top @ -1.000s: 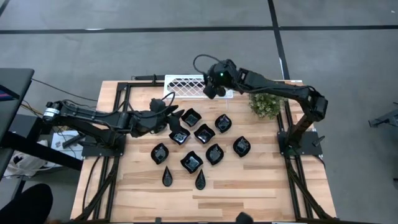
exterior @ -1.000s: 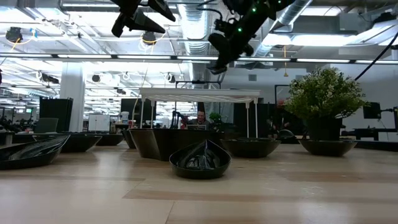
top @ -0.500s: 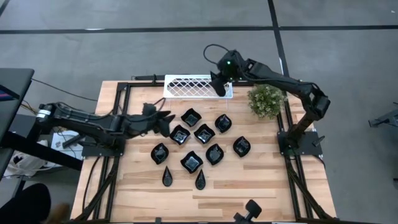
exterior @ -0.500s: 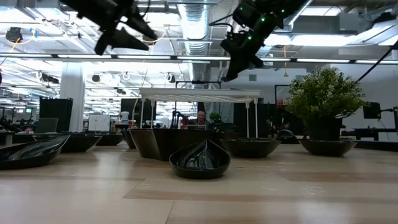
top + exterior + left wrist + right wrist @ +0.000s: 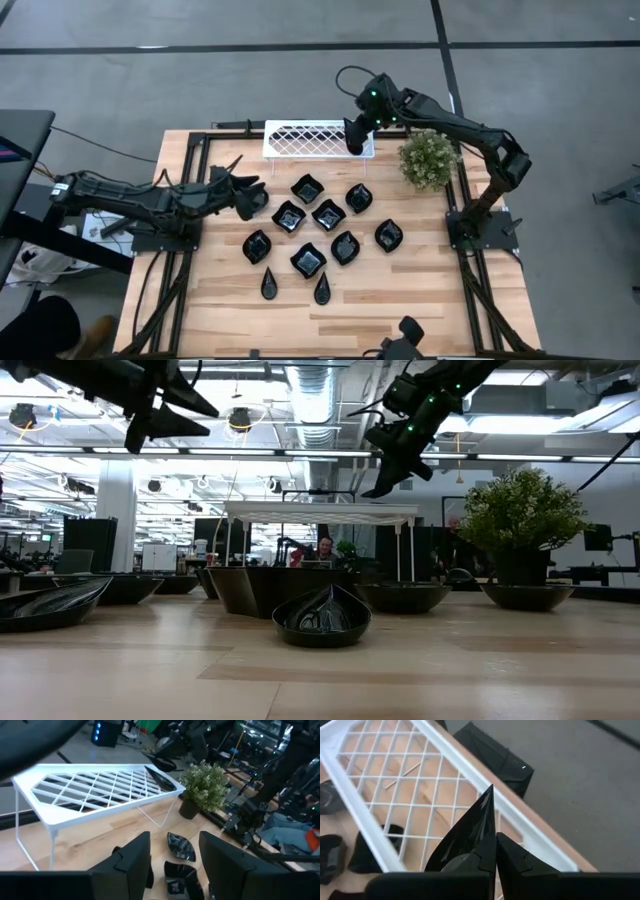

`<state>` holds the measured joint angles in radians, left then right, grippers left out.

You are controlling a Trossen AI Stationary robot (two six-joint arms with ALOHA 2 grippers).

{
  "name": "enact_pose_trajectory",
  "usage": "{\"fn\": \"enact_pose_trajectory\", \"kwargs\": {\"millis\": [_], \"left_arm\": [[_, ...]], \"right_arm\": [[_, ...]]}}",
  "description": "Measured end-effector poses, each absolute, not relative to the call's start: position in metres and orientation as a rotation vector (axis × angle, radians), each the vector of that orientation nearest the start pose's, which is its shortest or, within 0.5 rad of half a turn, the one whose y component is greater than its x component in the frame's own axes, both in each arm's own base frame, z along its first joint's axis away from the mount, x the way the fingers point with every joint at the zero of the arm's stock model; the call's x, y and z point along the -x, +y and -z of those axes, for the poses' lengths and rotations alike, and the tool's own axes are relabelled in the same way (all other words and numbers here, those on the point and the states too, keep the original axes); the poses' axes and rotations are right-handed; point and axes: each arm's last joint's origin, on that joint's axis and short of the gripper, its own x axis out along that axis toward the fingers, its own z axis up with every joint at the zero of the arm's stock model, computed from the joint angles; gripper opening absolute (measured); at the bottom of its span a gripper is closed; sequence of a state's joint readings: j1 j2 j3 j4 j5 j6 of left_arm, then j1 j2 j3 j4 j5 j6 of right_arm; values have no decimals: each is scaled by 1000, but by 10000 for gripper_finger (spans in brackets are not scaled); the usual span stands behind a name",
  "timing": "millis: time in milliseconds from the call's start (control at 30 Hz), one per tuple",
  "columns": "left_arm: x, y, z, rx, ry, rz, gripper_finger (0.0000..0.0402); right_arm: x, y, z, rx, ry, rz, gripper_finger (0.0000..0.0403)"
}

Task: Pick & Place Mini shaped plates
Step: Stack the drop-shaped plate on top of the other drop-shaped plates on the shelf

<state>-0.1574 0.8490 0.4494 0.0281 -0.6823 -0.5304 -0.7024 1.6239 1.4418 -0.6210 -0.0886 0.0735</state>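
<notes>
On the wooden tabletop, nearest the lower edge of the high view, two slim teardrop plates lie side by side. Above them, in the middle of the frame, the rest of the mini shaped plates sit in a loose cluster, wavy squares and leaf shapes, each apart from its neighbours. In the low view one leaf-shaped dish stands at frame centre with more dishes lined up behind it.

At left centre of the high view the left gripper hangs just left of the cluster, its jaws spread and empty; its wrist view shows the two fingers apart with plates on the wood beyond them.

Further back, at upper centre, the white lattice tray stands on thin legs at the tabletop's far edge. The right gripper is over the tray's right end, jaws pressed together and pinching a slim black plate, whose pointed tip shows above the lattice in its wrist view.

A potted plant stands at the tray's right, near the right edge.
</notes>
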Motion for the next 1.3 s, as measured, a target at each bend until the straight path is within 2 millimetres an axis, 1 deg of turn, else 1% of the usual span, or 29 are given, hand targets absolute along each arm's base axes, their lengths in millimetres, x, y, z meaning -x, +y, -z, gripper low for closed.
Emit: {"fn": "enact_pose_trajectory", "kwargs": {"millis": [167,533,700,833,1300], "left_arm": [[-179,-10,-225,352,209,-596,171],[-179,-10,-225,352,209,-596,171],[-179,-10,-225,352,209,-597,173],[-179,-10,-225,352,208,-597,171],[-179,-10,-225,352,208,-597,173]], "right_arm": [[-271,-225,-312,-388,729,586,0],[-272,-224,-312,-450,715,582,0],[-273,-219,-308,-460,757,573,0],[-272,-218,-307,-471,771,573,0],[-271,-219,-306,-436,783,591,0]]}}
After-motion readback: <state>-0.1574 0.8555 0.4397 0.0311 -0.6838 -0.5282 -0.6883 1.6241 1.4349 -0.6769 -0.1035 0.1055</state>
